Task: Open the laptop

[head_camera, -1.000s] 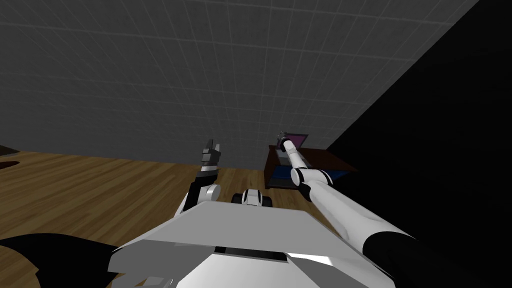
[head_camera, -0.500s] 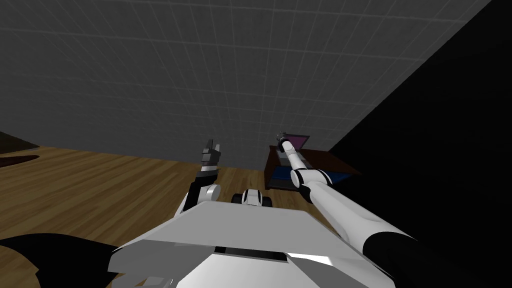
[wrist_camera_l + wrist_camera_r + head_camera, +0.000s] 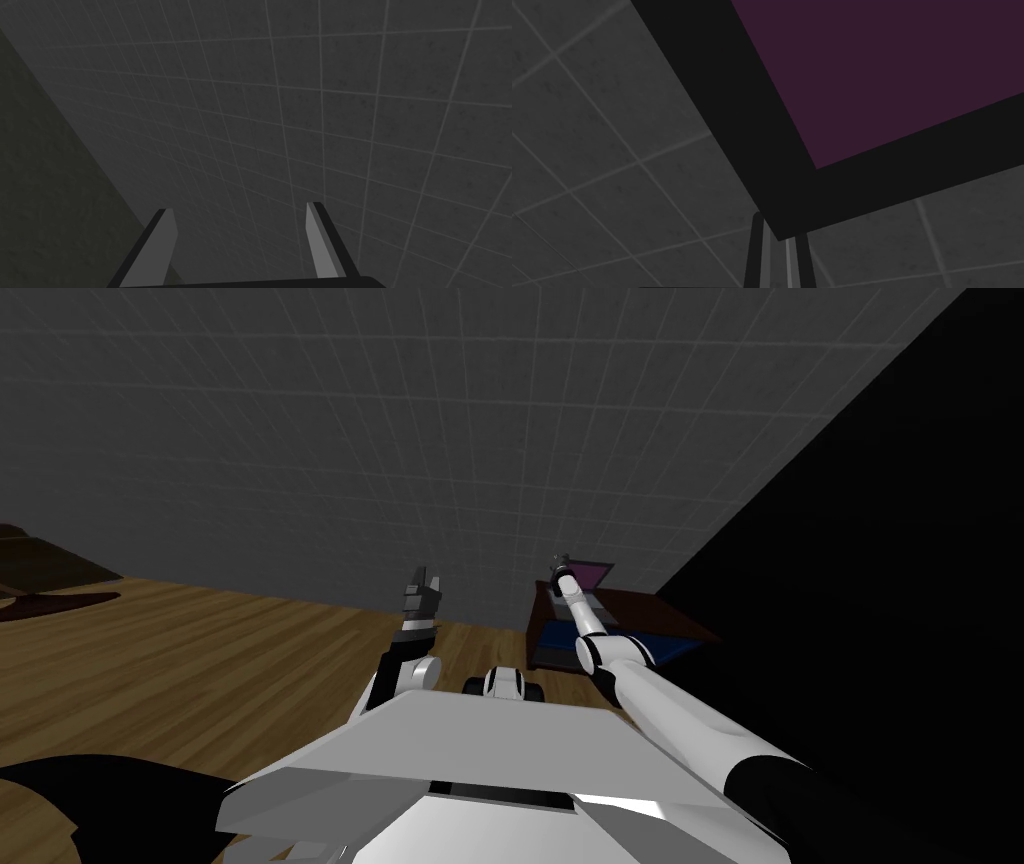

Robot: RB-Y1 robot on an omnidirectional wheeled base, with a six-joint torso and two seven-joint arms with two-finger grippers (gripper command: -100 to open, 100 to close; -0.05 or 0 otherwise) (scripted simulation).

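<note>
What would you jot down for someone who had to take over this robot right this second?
Left gripper: open, holding nothing, held up ahead of the chest.
Right gripper: fingers shut, tips at a corner of the laptop lid; I cannot tell if they touch it.
The laptop sits on a dark brown table ahead to the right, lid up, purple screen showing.
Done: the lid is raised.
Left: probably push it a little wider if needed, then draw the right arm clear.
</note>
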